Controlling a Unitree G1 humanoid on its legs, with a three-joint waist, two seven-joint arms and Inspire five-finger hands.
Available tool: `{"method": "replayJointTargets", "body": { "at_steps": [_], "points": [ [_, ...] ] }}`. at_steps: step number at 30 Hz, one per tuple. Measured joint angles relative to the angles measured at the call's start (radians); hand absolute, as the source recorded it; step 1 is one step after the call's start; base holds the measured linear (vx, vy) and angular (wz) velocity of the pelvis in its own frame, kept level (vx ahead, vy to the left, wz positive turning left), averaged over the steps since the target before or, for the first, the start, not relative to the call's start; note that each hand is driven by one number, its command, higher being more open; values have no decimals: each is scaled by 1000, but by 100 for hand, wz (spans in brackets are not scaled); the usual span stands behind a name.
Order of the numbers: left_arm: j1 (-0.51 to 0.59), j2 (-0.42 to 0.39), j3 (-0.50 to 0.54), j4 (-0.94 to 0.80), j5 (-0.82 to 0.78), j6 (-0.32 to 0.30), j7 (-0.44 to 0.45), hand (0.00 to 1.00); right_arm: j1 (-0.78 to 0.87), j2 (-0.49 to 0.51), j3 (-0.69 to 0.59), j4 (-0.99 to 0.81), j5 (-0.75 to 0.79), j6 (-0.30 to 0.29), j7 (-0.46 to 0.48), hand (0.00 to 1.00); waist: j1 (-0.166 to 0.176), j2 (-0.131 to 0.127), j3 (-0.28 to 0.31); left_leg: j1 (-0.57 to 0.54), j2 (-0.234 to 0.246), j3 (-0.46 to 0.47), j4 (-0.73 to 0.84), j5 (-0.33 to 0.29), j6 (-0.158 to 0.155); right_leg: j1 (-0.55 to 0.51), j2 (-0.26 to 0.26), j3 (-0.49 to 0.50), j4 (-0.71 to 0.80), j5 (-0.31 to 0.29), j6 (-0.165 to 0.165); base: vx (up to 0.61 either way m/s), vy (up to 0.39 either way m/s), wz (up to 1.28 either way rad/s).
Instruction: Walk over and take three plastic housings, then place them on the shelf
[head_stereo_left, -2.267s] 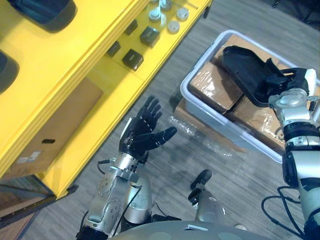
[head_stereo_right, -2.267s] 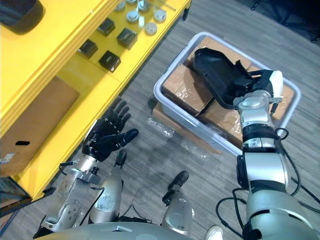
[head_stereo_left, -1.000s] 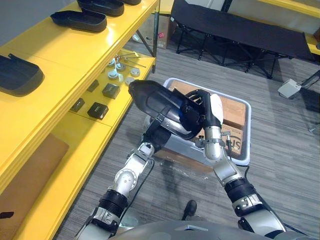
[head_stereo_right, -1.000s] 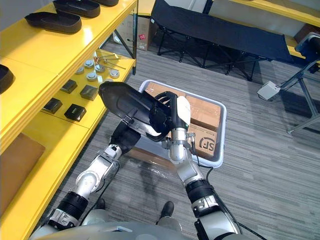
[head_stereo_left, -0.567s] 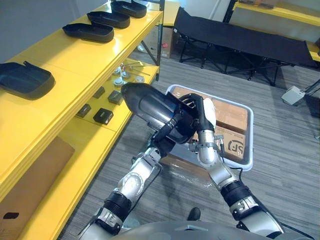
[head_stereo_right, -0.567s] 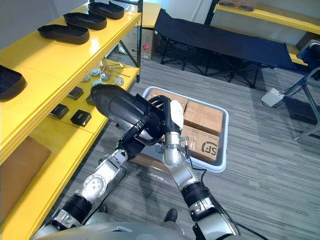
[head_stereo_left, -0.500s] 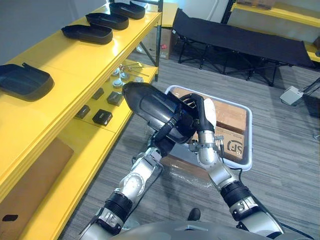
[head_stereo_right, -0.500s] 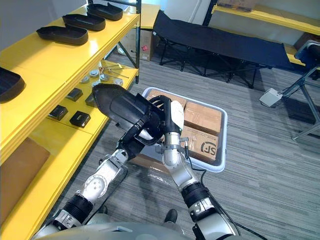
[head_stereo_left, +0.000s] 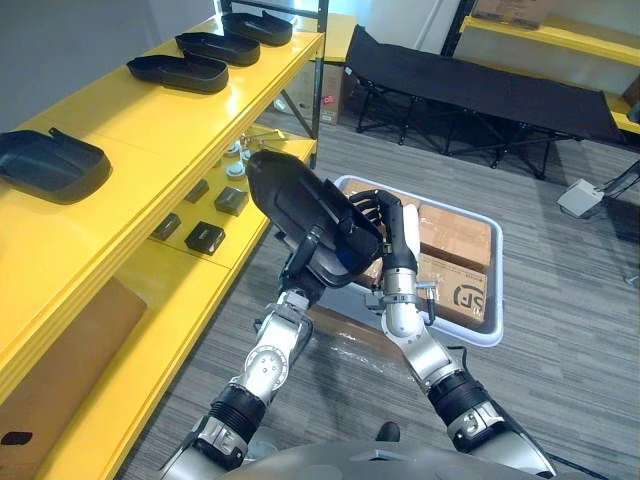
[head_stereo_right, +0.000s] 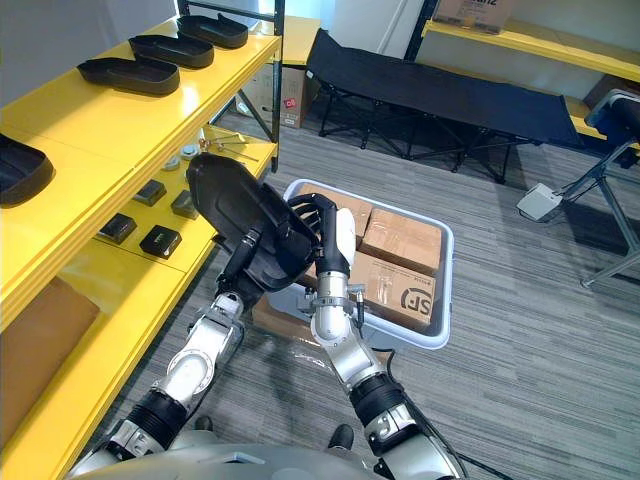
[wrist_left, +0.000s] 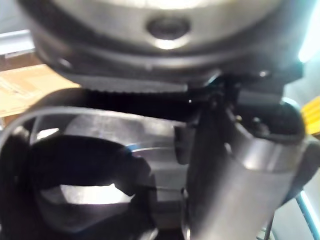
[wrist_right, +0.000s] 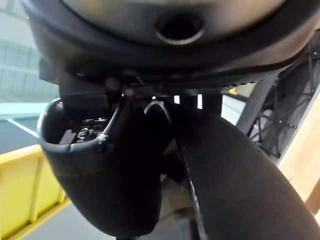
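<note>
The right hand (head_stereo_left: 388, 238) is clamped on the rim of a black plastic housing (head_stereo_left: 298, 203), its fingers (head_stereo_left: 366, 204) curled over the edge. The housing is held up in the air, tilted, just off the front edge of the yellow shelf (head_stereo_left: 150, 130) and above the grey bin (head_stereo_left: 488, 331) of cardboard boxes (head_stereo_left: 455, 235). The left hand (head_stereo_right: 240, 270) sits under the housing and grips it. Four more housings (head_stereo_left: 168, 72) lie along the shelf's top board.

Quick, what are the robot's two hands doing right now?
Left hand: closed on the black housing.
Right hand: closed on the same housing.
</note>
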Motion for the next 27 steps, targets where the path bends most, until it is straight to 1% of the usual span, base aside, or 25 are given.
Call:
{"method": "replayJointTargets", "body": {
  "at_steps": [6,10,15,18,19,22,24,25,26,27],
  "points": [
    [13,-1,3,0,2,-2,0,0,30,6,0,1,2,-23,-11,0,-1,-4,-2,1,0,1,-1,0,0,0,0,0,0,0,0,0,0,0],
    [13,-12,3,0,8,-39,-2,0,34,5,0,0,15,-37,-18,0,-2,-6,-4,2,0,3,-2,0,0,0,-1,0,0,0,0,0,0,0],
    [13,-19,4,0,23,-47,-2,0,43,5,-1,0,36,-54,-19,0,-2,-15,-10,5,0,6,-4,0,0,0,-2,1,0,0,0,0,0,0],
    [14,-19,4,0,57,-56,-2,0,47,5,-2,0,37,-57,-20,0,-2,-16,-11,8,0,9,-7,0,0,0,-2,2,0,-1,0,0,0,-1],
    [14,-19,4,0,67,-60,-2,100,48,5,-2,0,37,-59,-20,0,-2,-16,-11,10,0,11,-8,0,0,0,-2,3,0,-1,0,0,0,-4],
    [14,-19,5,-3,124,-62,-3,100,54,5,-5,-1,39,-62,-20,0,-2,-16,-11,14,-1,14,-12,0,0,0,-3,6,0,-1,1,0,0,-1],
    [14,-19,5,-6,131,-53,-11,100,60,4,-12,0,40,-60,-20,0,-2,-16,-11,14,-2,14,-13,0,0,-1,-3,6,0,-1,1,0,0,0],
    [14,-19,3,-14,132,-36,-12,100,65,4,-20,1,40,-55,-20,0,-2,-16,-11,14,-3,14,-14,0,0,-1,-4,5,0,-1,1,0,0,0],
    [14,-19,3,-17,134,-24,-18,0,67,1,-22,4,43,-52,-20,0,-2,-16,-11,14,-4,14,-14,0,0,-1,-6,5,0,-1,1,0,0,0],
    [14,-19,2,-18,136,-7,-30,0,70,-6,-21,4,50,-51,-20,0,-3,-16,-11,14,-7,15,-14,0,0,-1,-8,6,0,-1,1,0,0,0]
  ]
}}
